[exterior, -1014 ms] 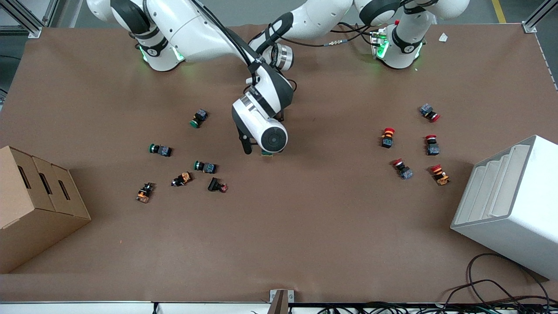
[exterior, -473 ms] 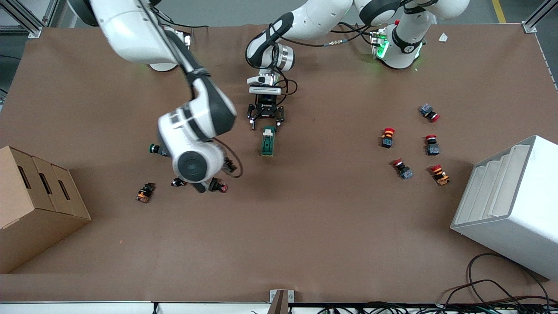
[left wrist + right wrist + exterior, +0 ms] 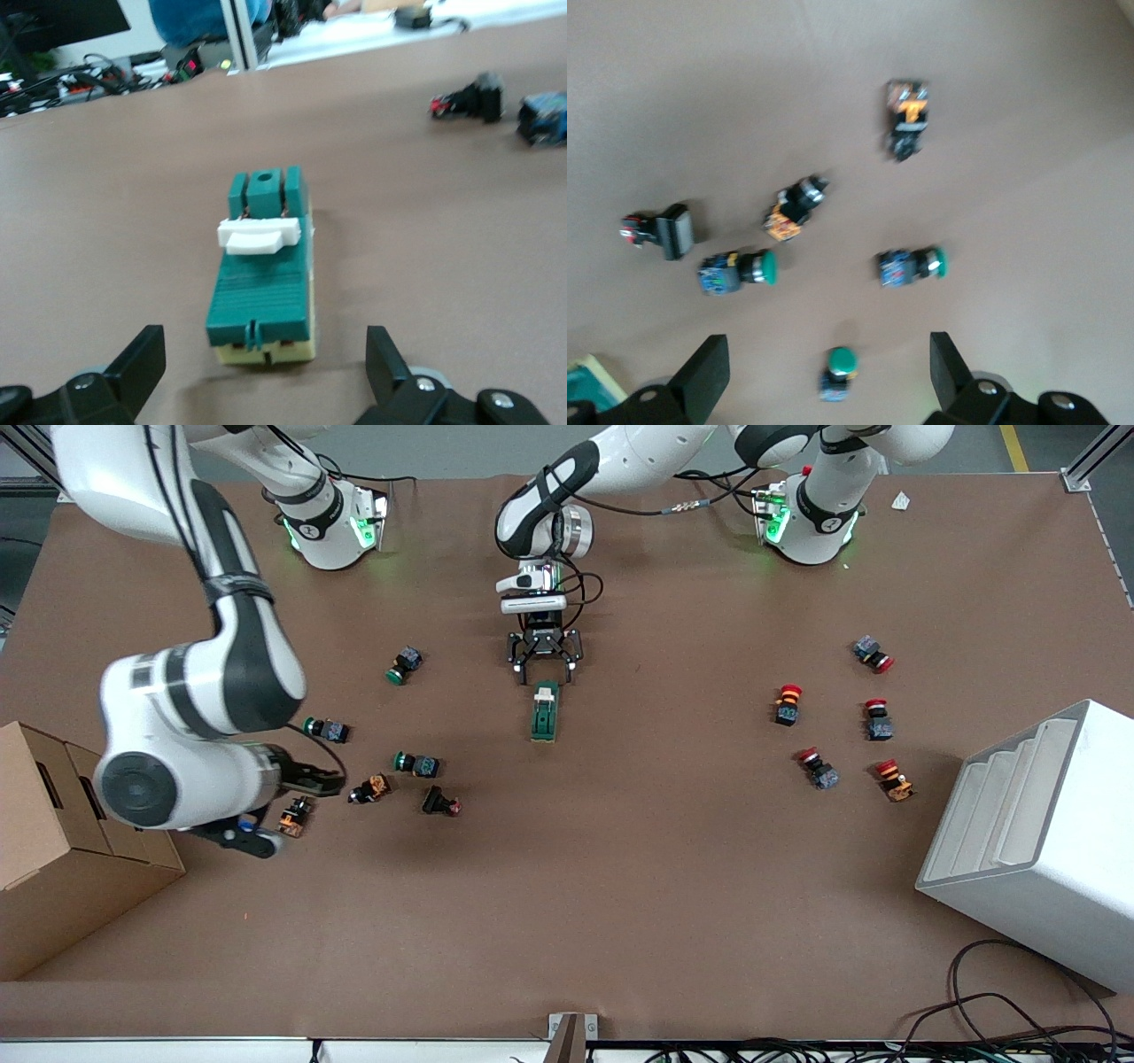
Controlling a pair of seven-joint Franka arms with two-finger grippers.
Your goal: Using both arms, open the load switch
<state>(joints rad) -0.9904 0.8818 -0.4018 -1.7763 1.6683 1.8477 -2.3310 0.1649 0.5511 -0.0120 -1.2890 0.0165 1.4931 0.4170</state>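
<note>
The load switch (image 3: pixel 545 711), a dark green block with a white toggle (image 3: pixel 260 237), lies flat near the table's middle. My left gripper (image 3: pixel 545 671) is low at the switch's end that faces the robots' bases. It is open, its fingers (image 3: pixel 146 354) apart on either side of that end (image 3: pixel 263 292) and not touching it. My right gripper (image 3: pixel 301 815) hangs open and holds nothing. It is up over the scattered push-buttons near the cardboard box, and in its wrist view (image 3: pixel 828 367) a green push-button (image 3: pixel 840 370) lies far below the gap.
Green, orange and red push-buttons (image 3: pixel 416 763) lie toward the right arm's end, beside a cardboard box (image 3: pixel 62 841). Several red-capped push-buttons (image 3: pixel 787 704) lie toward the left arm's end, next to a white stepped bin (image 3: pixel 1036 841). Cables (image 3: pixel 1001 1010) trail at the front corner.
My right arm has swung off the load switch toward the cardboard box, uncovering the switch. The left gripper has stayed at the switch's end, open.
</note>
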